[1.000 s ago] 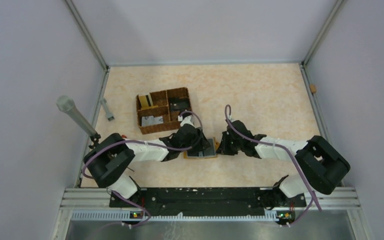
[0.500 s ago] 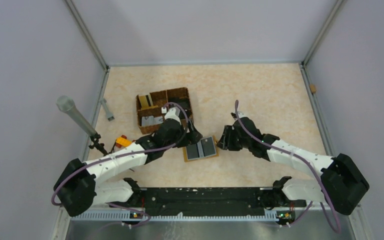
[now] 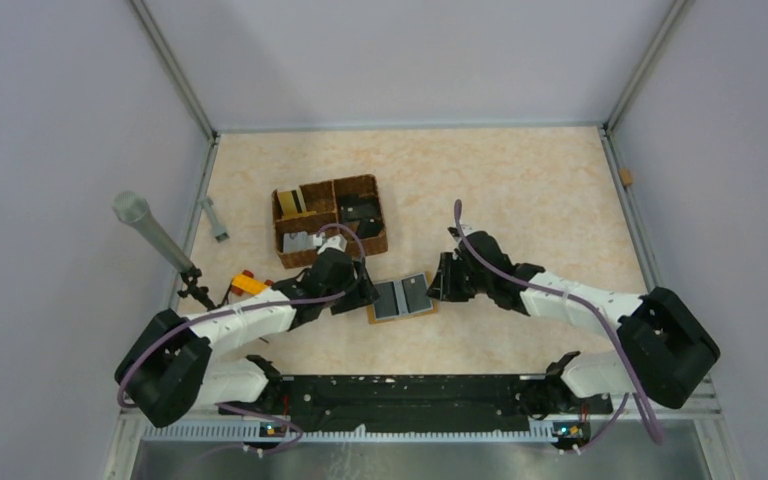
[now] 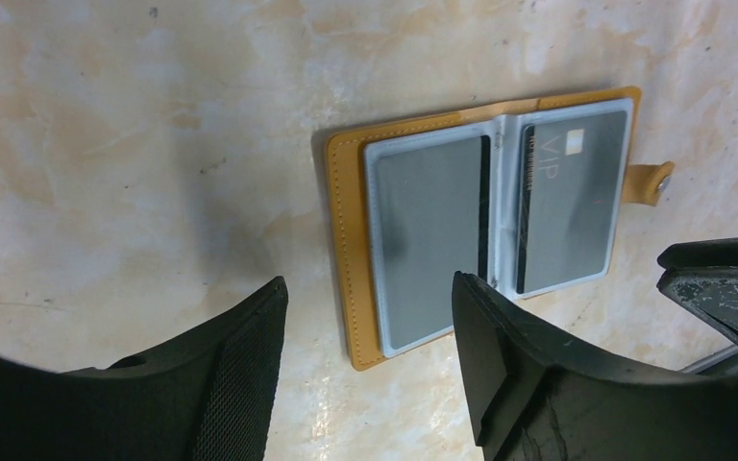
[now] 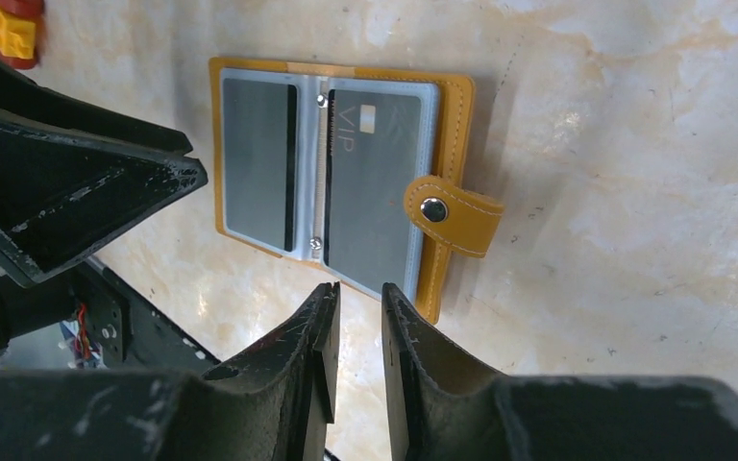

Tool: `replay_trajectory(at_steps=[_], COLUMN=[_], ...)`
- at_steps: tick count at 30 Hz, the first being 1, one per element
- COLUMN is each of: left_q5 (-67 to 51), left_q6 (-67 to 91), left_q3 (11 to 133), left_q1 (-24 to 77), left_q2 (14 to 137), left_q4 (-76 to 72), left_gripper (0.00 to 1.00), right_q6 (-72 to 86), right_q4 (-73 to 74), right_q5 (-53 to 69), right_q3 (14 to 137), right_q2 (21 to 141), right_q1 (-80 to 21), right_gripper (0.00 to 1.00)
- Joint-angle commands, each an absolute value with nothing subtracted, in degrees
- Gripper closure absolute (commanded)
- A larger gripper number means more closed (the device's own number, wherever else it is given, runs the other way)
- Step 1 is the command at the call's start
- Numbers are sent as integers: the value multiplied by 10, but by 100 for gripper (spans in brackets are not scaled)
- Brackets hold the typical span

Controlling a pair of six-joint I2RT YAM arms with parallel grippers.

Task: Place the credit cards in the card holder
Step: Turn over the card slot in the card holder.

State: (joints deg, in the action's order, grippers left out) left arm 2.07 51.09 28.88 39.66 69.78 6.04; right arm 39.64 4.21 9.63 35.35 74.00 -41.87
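Note:
The card holder (image 3: pixel 402 297) lies open on the table, mustard-orange with its stud strap (image 5: pixel 452 213) on the right. Its two clear sleeves each hold a grey credit card: a plain one (image 4: pixel 428 240) and one marked VIP (image 4: pixel 572 211). My left gripper (image 3: pixel 365 290) is open and empty, just above the holder's left edge (image 4: pixel 370 288). My right gripper (image 3: pixel 440 282) is at the holder's right edge, empty, its fingers a narrow gap apart (image 5: pixel 358 288). More cards lie in the basket: a grey one (image 3: pixel 305 242), a dark one (image 3: pixel 360 210) and a yellowish one (image 3: pixel 290 203).
The brown woven compartment basket (image 3: pixel 328 182) stands just behind the left gripper. An orange-and-red toy block (image 3: pixel 247 283) lies by the left arm. A grey microphone on a stand (image 3: pixel 145 225) and a small grey object (image 3: pixel 215 220) are at the left wall.
The left gripper was over the holder, drew back towards the basket, and is now at the holder's left edge. The open holder is uncovered. The right gripper stayed by its right edge.

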Motion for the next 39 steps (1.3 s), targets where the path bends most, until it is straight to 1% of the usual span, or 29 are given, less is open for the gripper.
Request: replay_trajectory(at_steps=[1,5,8,14,26,31,39], left_q5=[4,3,-18,-21,-24,-24,-25], left_q6=[516,520,521,521,522,523,524], left_q3=[282,277,277,276,274,272,270], left_q1=[392,391,390,390,390,390,390], left_q2=[712,721,728,735,735,735,735], left_q4=[36,23,18,17,14,13,9], left_gripper=[34,38,39,42,44,45,46], right_q6=[398,398,399,398,400,402,406], right_q4=[11,6,6,16,4,4,4], right_q5=[112,109,104,86,96,99,104], right_q3=[362,361,361,361,359,359,367], right_q2=[761,775,788,801,829,823,802], right_q1=[-424,-424,-424,-424,-424,-424,-425], right_gripper=[77,79,80,80,80,82,89])
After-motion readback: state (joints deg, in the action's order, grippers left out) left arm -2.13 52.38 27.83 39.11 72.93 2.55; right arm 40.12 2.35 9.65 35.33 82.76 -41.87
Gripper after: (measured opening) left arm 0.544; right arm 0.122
